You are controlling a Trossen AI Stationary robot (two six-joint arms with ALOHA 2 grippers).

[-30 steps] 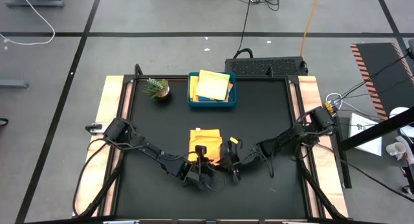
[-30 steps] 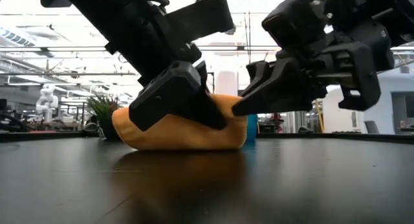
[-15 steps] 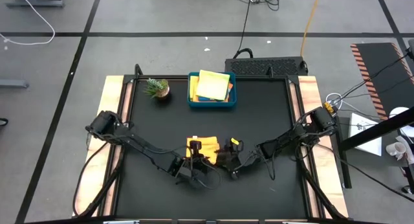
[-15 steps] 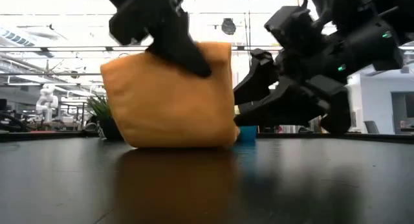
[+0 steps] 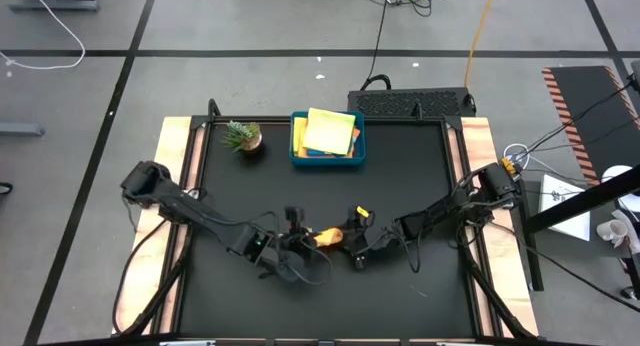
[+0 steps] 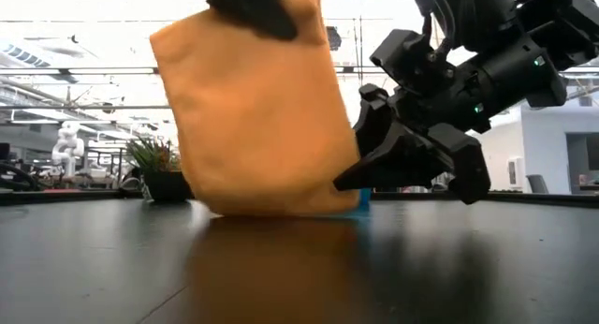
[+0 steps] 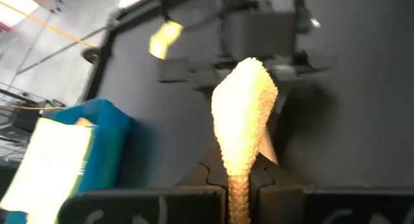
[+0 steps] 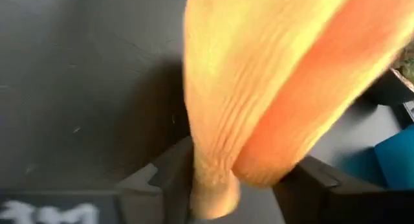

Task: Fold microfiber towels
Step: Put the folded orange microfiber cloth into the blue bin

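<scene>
An orange microfiber towel (image 6: 257,109) hangs upright from my left gripper (image 6: 248,6), which is shut on its top. The towel's lower edge (image 6: 271,208) rests on the black table (image 6: 299,268). From above, the towel (image 5: 327,236) shows only as a narrow strip between the two grippers. My right gripper (image 6: 360,141) is open at the towel's lower right corner. Its fingers (image 8: 155,179) stand on either side of the hanging cloth (image 8: 259,88). I cannot tell whether they touch it. My left gripper pinches the towel's top edge (image 7: 238,179) between its two fingers, slanting down from the table's left. One layer or several, I cannot tell. The cloth hangs slack below the fingers, with its lower edge on the table.
A teal tray (image 5: 296,146) at the table's far middle holds yellow towels (image 5: 330,131). A small potted plant (image 5: 243,136) stands left of it. The black mat between the tray and the grippers is bare.
My left gripper has risen with the towel's top edge. The towel, a low folded heap a second ago, now hangs upright with only its lower edge on the table. My right gripper has opened and rolled beside the towel's right end.
</scene>
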